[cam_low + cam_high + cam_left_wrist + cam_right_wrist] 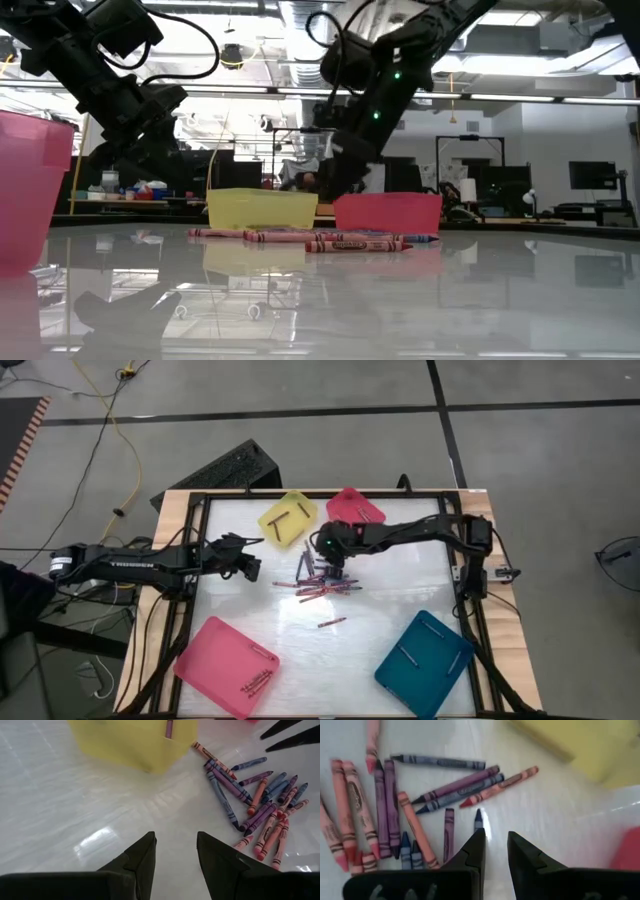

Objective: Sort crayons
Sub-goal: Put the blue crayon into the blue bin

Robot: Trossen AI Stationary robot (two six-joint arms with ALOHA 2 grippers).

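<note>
Directly below the right gripper (494, 851), its fingers parted by a narrow gap and grasping nothing, lies the crayons (322, 582) pile, scattered on the white table (400, 595). Just beyond its fingertips sits the yellow tray (288, 518), with the small pink tray (355, 508) alongside. Left gripper (175, 851), jaws apart and empty, hovers beside the pile, near the yellow tray.

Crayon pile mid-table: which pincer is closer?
Right. The right pincer hangs directly over the crayon pile's top edge, open and empty. The left pincer, also open and empty, sits off to the pile's left, clearly apart.
</note>
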